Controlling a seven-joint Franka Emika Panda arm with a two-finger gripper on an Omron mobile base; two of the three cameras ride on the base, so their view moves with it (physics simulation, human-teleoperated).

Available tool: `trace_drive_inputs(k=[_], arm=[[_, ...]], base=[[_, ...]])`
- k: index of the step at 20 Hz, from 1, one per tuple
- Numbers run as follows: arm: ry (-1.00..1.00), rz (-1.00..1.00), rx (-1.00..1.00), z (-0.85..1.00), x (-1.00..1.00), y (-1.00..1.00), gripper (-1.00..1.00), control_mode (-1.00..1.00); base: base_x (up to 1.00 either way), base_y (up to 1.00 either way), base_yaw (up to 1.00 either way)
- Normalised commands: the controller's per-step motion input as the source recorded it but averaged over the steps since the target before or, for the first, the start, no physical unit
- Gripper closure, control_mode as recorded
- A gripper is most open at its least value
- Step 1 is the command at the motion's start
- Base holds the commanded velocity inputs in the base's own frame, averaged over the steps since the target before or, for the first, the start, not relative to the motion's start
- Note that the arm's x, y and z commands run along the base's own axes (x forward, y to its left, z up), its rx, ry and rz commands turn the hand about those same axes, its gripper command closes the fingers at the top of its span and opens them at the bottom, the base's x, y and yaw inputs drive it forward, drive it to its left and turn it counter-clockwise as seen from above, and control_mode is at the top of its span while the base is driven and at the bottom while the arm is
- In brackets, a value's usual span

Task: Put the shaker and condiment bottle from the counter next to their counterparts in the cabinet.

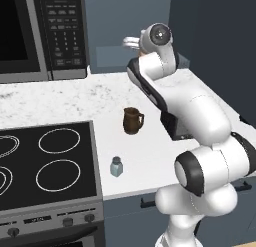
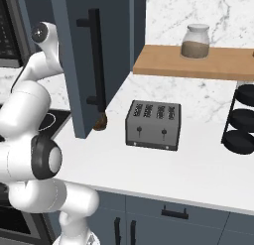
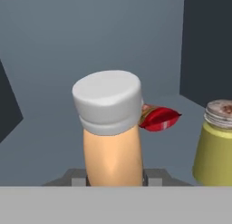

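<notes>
In the hand view the condiment bottle (image 3: 112, 150), translucent orange with a white cap, stands upright between my fingertips (image 3: 154, 177). My gripper (image 3: 115, 178) is shut on it inside the dark blue-grey cabinet (image 3: 90, 37). Just behind the bottle's right side lies the flat red item (image 3: 159, 119). The yellow-green jar (image 3: 216, 150) stands further right. Whether the bottle rests on the ledge is hidden. The pale grey-blue shaker (image 1: 116, 166) stands on the white speckled counter (image 1: 75, 96) near its front edge, right of the stove. My arm reaches up from it toward the cabinet.
A brown mug (image 1: 133, 120) stands on the counter behind the shaker. A stove (image 1: 45, 161) lies left, with a microwave (image 1: 45, 31) above it. The open cabinet door (image 2: 84, 65) hangs beside my arm. A toaster (image 2: 153, 125), a jar (image 2: 196, 40) on a wooden shelf and a black rack (image 2: 245, 120) are to the right.
</notes>
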Motion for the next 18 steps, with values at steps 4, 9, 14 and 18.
trace_drive_inputs(k=[4, 9, 14, 18], arm=[[-0.01, 0.00, 0.00, -0.35, 0.49, 0.00, 1.00, -1.00], [-0.01, 0.00, 0.00, -0.34, 0.56, 0.00, 1.00, -1.00], [0.00, 0.00, 0.01, -0.31, 0.65, 0.00, 1.00, -1.00], [0.00, 0.00, 0.02, -0.29, 0.66, 0.00, 1.00, -1.00]], base=[[0.00, 0.00, 0.00], [0.00, 0.00, 0.00], [0.00, 0.00, 0.00], [0.00, 0.00, 0.00]])
